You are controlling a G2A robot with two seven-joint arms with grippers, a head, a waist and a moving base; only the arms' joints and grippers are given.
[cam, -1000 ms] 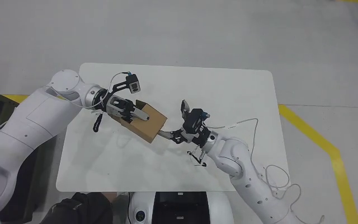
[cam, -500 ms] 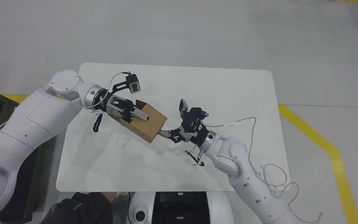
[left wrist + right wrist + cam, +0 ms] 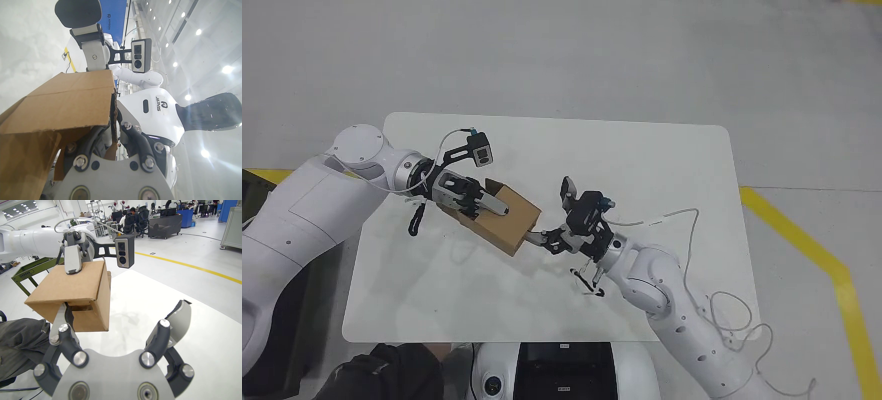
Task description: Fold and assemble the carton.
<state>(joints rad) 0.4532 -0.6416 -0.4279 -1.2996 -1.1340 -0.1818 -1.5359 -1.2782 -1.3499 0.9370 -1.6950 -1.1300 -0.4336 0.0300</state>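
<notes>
A brown carton (image 3: 507,222) hangs above the white table (image 3: 642,150), tilted, with an open end facing the left arm. My left gripper (image 3: 485,203) is shut on the carton's wall at the far end; in the left wrist view the carton (image 3: 62,106) has its corrugated edge clamped in that gripper (image 3: 114,123). My right gripper (image 3: 123,305) stands open at the carton's (image 3: 75,291) near end. One of its fingers (image 3: 62,313) is tucked into the gap under the top panel and the other hangs free over the table. In the top view the right gripper (image 3: 552,213) touches the carton's right corner.
A thin white cable (image 3: 672,218) trails over the table beside the right arm. Dark cloth (image 3: 392,365) lies past the table's front edge, and a green cart (image 3: 28,273) stands beyond the carton. Bare table lies to the right and behind.
My right gripper has edged slightly toward the carton. The left arm and the carton have stayed still.
</notes>
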